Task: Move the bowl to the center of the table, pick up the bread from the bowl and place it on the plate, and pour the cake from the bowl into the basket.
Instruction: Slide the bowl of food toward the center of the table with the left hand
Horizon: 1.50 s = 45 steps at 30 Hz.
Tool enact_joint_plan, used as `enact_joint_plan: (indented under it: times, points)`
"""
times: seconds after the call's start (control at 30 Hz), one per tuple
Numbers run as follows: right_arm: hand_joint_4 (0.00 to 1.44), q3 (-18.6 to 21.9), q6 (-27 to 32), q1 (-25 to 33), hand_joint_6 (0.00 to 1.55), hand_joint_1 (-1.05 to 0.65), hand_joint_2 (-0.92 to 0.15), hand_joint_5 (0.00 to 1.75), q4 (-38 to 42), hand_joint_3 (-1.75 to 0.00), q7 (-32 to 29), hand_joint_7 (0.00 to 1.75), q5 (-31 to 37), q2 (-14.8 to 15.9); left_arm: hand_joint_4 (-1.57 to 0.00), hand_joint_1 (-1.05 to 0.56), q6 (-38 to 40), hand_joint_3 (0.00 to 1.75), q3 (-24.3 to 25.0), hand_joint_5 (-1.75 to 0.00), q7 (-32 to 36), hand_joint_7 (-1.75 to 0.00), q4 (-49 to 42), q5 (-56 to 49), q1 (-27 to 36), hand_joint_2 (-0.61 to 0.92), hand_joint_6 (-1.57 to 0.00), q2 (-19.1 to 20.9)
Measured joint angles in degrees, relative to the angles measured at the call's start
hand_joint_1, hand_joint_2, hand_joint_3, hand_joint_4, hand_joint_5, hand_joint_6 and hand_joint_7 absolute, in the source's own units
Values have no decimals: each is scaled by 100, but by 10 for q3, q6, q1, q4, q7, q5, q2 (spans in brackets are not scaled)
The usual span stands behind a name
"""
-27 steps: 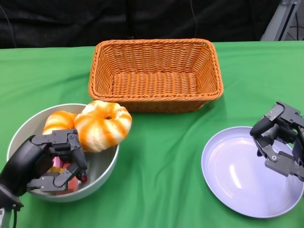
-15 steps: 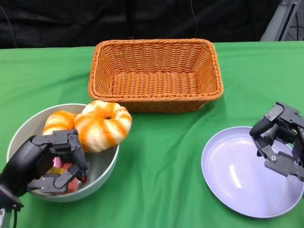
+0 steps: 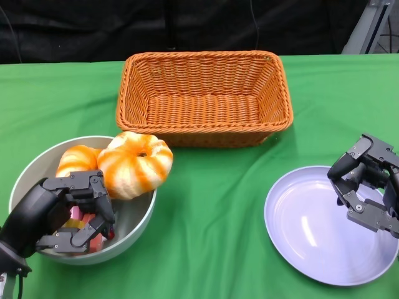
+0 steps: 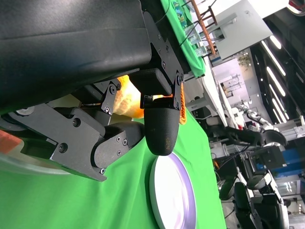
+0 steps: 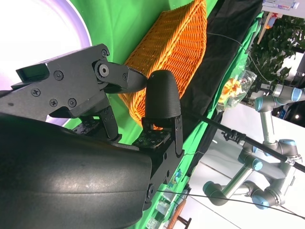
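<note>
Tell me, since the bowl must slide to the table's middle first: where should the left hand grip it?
Probably the near-left rim of the bowl, where the left hand already sits. The rim is thin and bare there, so fingers can hook inside. The far-right rim is a worse choice: the bread overhangs it.

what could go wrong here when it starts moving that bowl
The big striped bread sits high and overhangs the bowl's rim on the basket side, so a quick slide or tilt could roll it onto the green cloth. The left hand hovers over the bowl's near side, its fingers above the pink cake; closing carelessly could squash or flick it out. The basket stands close behind the bowl, so pushing forward may bump it.
</note>
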<state>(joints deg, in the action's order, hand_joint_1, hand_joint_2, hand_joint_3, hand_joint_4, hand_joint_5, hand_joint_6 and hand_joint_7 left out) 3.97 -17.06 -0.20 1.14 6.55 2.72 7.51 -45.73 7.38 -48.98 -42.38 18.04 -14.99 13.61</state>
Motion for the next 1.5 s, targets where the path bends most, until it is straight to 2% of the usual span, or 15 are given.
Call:
enact_joint_plan:
  times: [0.37,0.47,0.57,0.6,0.63,0.73,0.8,0.9,1.0,1.07,1.17,1.3,1.33,1.43,1.5]
  points:
    - [69,-1,-1,0,59,-11,-75,175,0,-66,-4,150,3,0,-78,-10,-6,96,0,-158,0,-133,-7,0,-5,64,-78,1]
    - [69,-1,-4,0,59,-10,-75,175,1,-67,-4,150,3,0,-80,-10,-7,92,1,-152,0,-125,-8,1,-7,64,-81,1]
    - [69,-2,-4,0,59,-11,-74,175,0,-67,-5,150,3,0,-88,-18,-2,66,4,-116,-18,-73,-5,13,-9,69,-95,7]
    - [69,-2,-4,0,59,-11,-74,175,1,-67,-5,150,3,0,-88,-28,8,50,5,-89,-34,-40,-1,24,-11,75,-96,13]
    - [68,-2,-4,-1,59,-11,-75,175,0,-67,-5,150,3,0,-88,-34,30,35,6,-68,-57,-22,5,36,-14,83,-95,23]
    - [68,-2,-4,-2,59,-10,-74,175,1,-67,-5,150,3,0,-87,-53,156,17,0,-31,-146,-2,29,69,-26,91,-84,75]
    - [68,-2,-5,-2,59,-10,-74,174,4,-67,-5,149,3,0,-90,-58,228,13,-4,-23,-194,-1,43,72,-37,92,-84,115]
    - [69,-2,-5,-6,60,-11,-74,174,8,-67,-6,149,3,0,-101,-49,295,9,-14,-20,-233,-1,71,62,-48,92,-86,165]
    - [68,-2,-8,-9,61,-11,-74,173,11,-67,-6,148,3,0,-98,-47,335,11,-32,-15,-244,0,98,26,-49,92,-84,207]
    - [68,-2,-11,-11,61,-11,-74,172,15,-67,-6,147,3,0,-97,-48,345,11,-38,-14,-245,0,109,13,-49,92,-83,220]
    - [69,-2,-18,-14,61,-12,-74,173,21,-68,-6,147,2,0,-93,-53,355,15,-39,-11,-271,0,110,11,-51,92,-74,223]
    - [69,-2,-21,-14,61,-12,-74,173,27,-68,-6,147,2,0,-93,-54,361,16,-38,-10,-319,0,95,27,-62,92,-71,223]
    - [68,-2,-22,-14,60,-11,-74,174,27,-67,-6,148,2,0,-91,-65,379,17,-26,-9,-332,0,80,44,-69,92,-68,217]
    - [67,-2,-22,-14,59,-11,-76,174,27,-66,-6,149,2,0,-91,-74,479,23,56,-7,-358,0,5,154,-95,92,-66,188]
    - [67,-2,-20,-14,58,-10,-76,175,26,-65,-6,150,2,0,-89,-76,536,25,116,-5,-335,-1,-24,217,-111,92,-67,164]
